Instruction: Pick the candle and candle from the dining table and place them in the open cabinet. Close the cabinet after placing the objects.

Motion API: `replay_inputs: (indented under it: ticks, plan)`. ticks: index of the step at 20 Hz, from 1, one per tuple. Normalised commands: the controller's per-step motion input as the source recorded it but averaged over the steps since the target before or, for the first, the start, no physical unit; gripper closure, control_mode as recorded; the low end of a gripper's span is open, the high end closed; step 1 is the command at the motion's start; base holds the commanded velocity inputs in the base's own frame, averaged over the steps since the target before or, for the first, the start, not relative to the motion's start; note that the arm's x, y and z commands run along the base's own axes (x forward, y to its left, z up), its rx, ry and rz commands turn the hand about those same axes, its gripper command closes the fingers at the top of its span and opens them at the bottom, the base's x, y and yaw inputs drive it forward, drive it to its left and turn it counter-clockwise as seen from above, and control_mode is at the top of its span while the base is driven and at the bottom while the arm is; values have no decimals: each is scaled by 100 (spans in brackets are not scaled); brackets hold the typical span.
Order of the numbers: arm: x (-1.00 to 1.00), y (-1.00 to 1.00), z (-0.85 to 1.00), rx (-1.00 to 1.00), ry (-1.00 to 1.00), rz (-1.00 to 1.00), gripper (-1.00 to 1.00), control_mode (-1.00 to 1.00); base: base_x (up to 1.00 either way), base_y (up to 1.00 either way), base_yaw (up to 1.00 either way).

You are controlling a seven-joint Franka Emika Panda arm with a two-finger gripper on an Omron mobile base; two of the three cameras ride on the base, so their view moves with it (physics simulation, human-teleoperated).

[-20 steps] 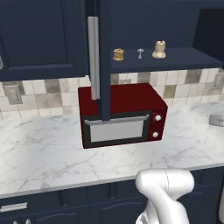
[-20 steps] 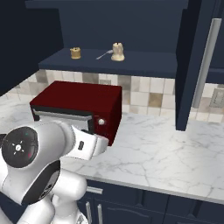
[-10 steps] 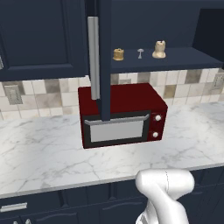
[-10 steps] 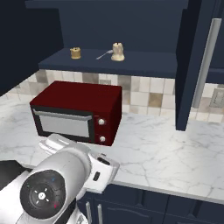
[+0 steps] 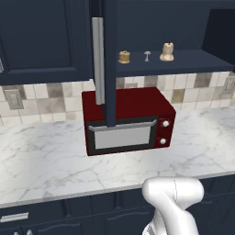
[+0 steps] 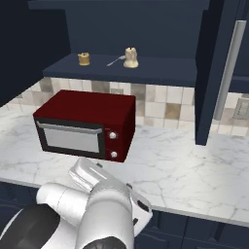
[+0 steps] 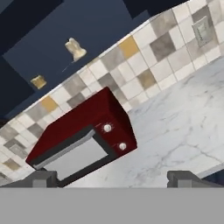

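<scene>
Standing on the shelf of the open cabinet, the two candles are well apart: the golden-tan candle to the left, the pale cream candle to the right, with a small silvery object between them, too small to identify. The cabinet door swings out edge-on toward the left base camera, its long silver handle hanging in front of the red microwave and covering part of its top. The microwave sits on the white marble bench directly under the shelf, against the tiled backsplash. In the right base view the cabinet's other door cuts across the right side and hides the wall behind it. The hand view looks slightly down, tilted, at microwave and shelf; the pincer shows its two dark tips spread wide with nothing between them, though the lower parts of the fingers are cut off. The arm's white elbow blocks the bench's near edge.
</scene>
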Motion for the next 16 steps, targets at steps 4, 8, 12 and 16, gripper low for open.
replay_inputs:
  ticks: [4, 8, 12, 16]
  plan:
    - [0, -40, 0, 30, 0, 0, -100, -100, 0, 0, 0]
    - [0, -41, 0, 24, -1, 1, -100, -100, 0, 0, 0]
    - [1, -18, -6, 14, 6, 8, -100, -100, 0, 0, 0]
    - [0, -30, -5, 28, 0, 0, -100, -100, 0, 0, 0]
